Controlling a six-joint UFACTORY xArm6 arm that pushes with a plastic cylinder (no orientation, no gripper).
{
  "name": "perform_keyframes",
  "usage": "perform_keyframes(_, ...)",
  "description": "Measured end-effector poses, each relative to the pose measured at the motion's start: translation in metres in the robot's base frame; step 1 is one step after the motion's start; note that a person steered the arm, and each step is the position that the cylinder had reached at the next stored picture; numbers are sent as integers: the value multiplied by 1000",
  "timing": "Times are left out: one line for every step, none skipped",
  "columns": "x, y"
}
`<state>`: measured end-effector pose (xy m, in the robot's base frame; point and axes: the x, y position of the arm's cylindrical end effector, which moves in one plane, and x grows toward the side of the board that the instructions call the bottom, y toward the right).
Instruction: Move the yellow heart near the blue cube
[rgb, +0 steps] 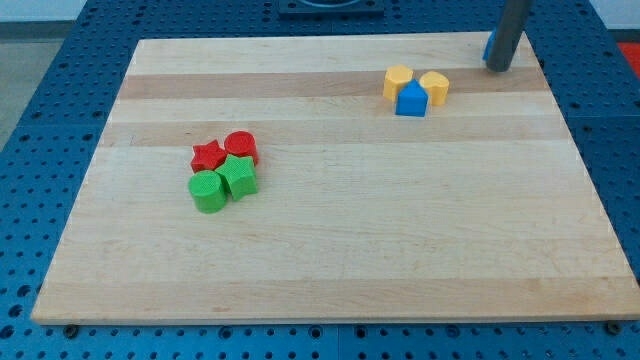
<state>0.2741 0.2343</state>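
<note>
Camera view: smooth plastic blocks are sitting on a pale, grained wooden board.

Nearest, a green cylinder and green star are touching a red star and red cylinder. Farther back, the yellow heart and a yellow hexagon are flanking a blue house-shaped block. My tip, a bare rod with nothing to grip, is pressing against the blue cube, which is mostly hidden behind the rod.
</note>
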Motion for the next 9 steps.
perform_keyframes(27, -1)
perform_keyframes(58, -5)
perform_keyframes(76, -26)
perform_keyframes(79, -56)
perform_keyframes(79, -80)
perform_keyframes(79, -98)
perform_keyframes(67, -103)
perform_keyframes(52, -103)
perform_keyframes(48, -116)
